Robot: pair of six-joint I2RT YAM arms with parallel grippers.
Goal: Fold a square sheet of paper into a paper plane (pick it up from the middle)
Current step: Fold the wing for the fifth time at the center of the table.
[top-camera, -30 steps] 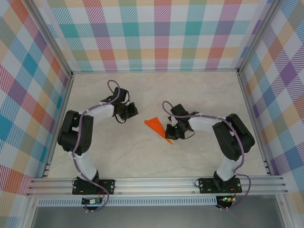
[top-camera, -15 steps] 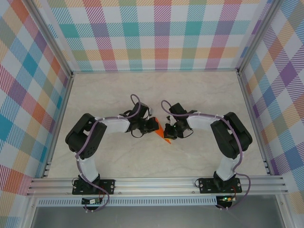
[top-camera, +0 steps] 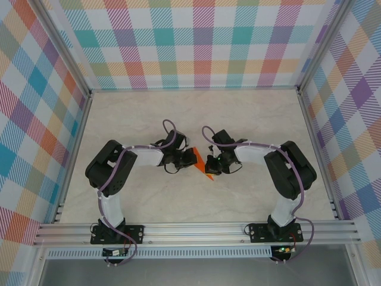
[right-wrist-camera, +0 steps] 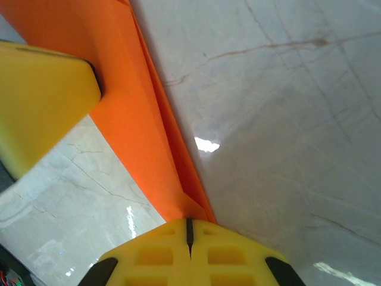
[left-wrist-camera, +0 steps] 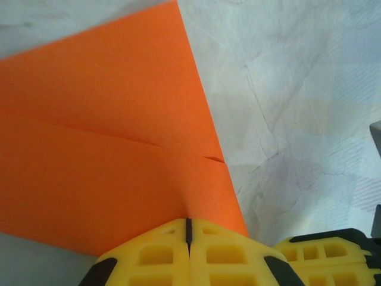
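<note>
Two closed hands are at the orange sheet of paper (left-wrist-camera: 107, 149), which is folded, with a crease line across it, and lies between them over the pale marbled worktop (left-wrist-camera: 297, 89). The shut tips of the left hand (left-wrist-camera: 188, 229) press on top of the paper, the sheet spreading out ahead of it and to its left. A narrow end is pinched by the right hand (right-wrist-camera: 189, 229), the paper running ahead and to its left, where the other hand's yellow finger (right-wrist-camera: 41, 101) is seen against it.

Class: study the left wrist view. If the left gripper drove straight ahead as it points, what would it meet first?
The thin folded orange paper sheet, under the left gripper's shut tips; beyond it, probably marbled tabletop.
</note>
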